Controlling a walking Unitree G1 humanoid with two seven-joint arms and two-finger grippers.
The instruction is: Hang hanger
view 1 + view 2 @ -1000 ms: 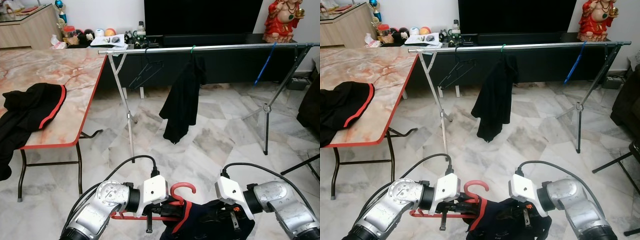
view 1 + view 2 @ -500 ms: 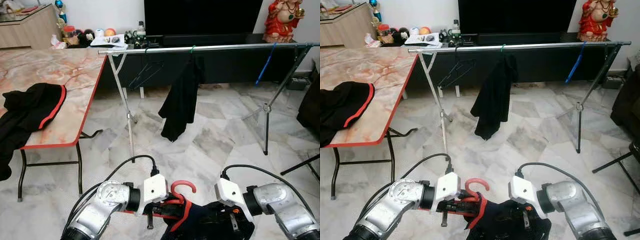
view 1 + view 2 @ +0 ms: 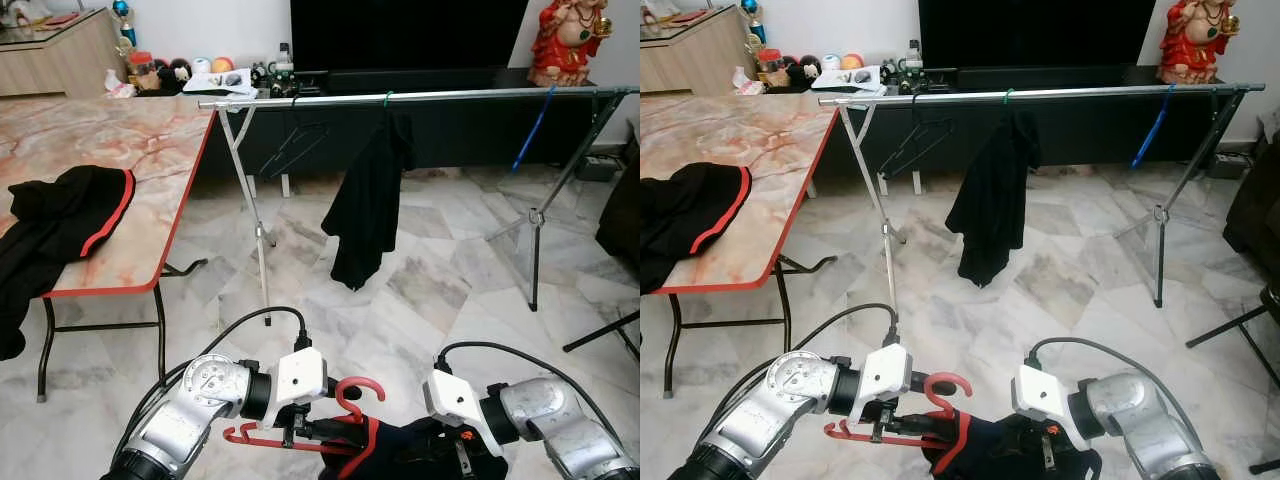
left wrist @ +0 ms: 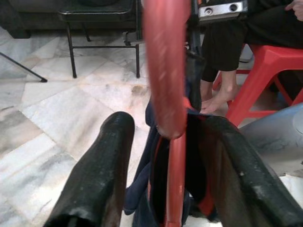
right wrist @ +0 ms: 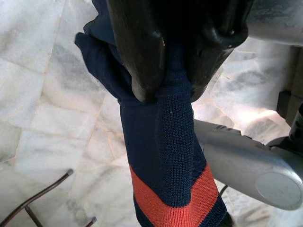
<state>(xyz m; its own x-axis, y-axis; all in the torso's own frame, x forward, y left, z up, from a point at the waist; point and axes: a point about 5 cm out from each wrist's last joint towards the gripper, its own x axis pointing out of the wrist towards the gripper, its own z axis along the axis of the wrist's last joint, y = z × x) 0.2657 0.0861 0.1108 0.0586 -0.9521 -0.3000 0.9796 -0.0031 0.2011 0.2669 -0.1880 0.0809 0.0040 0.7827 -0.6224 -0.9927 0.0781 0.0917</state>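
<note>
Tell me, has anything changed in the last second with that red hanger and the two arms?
Little. The right gripper has sunk a bit lower in the head views, carrying the red hanger and dark garment with it. The left jaws still straddle the hanger's neck; the right jaws stay shut on the garment's knit cuff. The rail, its hanging black garment and the table look unchanged.

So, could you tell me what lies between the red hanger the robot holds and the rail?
In the left eye view, bare marble floor lies between the red hanger and the rail; a hanging black garment dangles over it.
</note>
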